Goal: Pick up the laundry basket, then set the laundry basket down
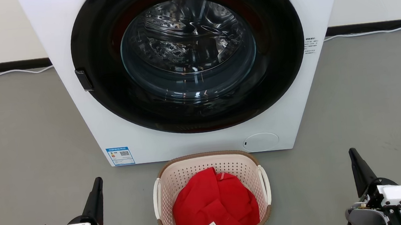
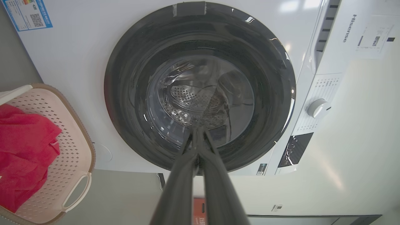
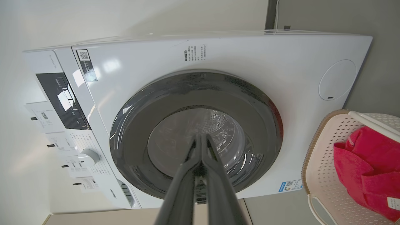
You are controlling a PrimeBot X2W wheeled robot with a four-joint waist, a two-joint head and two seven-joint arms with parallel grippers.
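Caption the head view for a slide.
The laundry basket with red garment sits before the front-load washer; left gripper and right gripper flank it, shut, empty.

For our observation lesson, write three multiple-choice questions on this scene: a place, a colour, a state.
1. Where does the laundry basket stand? A on top of the washer; B on the floor before the washer; C on a shelf.
2. What colour is the cloth in it? A blue; B red; C green.
3. How are the left hand and right hand? A open; B shut on the basket; C shut, empty.
Answers: B, it sits on the floor at the washer's foot. B, the cloth is red. C, each hand's fingers meet, away from the basket.
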